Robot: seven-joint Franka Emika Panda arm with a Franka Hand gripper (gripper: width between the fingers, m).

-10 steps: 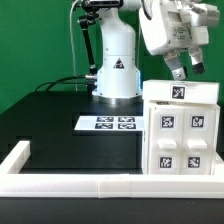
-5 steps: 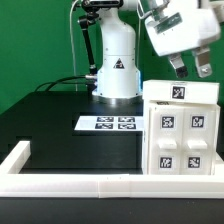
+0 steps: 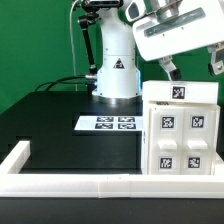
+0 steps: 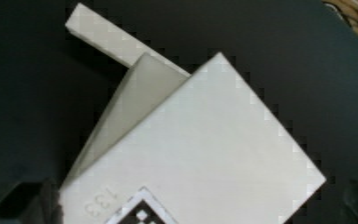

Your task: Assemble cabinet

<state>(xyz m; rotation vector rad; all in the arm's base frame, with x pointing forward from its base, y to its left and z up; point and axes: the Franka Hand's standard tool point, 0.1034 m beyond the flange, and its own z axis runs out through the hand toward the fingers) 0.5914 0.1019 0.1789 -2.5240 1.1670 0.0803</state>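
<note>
The cabinet (image 3: 180,130) is a white box standing at the exterior view's right, with several black-and-white tags on its front and one on its top panel (image 3: 180,93). My gripper (image 3: 192,67) hangs just above that top, tilted, its two fingers spread wide apart with nothing between them. One fingertip (image 3: 171,71) is over the top's back edge and the other (image 3: 214,63) is near the picture's right edge. In the wrist view the cabinet's white top (image 4: 202,140) takes up the picture's lower middle, with a tag (image 4: 149,210) at the edge.
The marker board (image 3: 108,123) lies flat on the black table in front of the arm's white base (image 3: 117,65). A long low white border frame (image 3: 70,181) runs along the table's near edge and up the exterior view's left.
My gripper has turned above the cabinet's top, and its fingers still stand wide apart.
</note>
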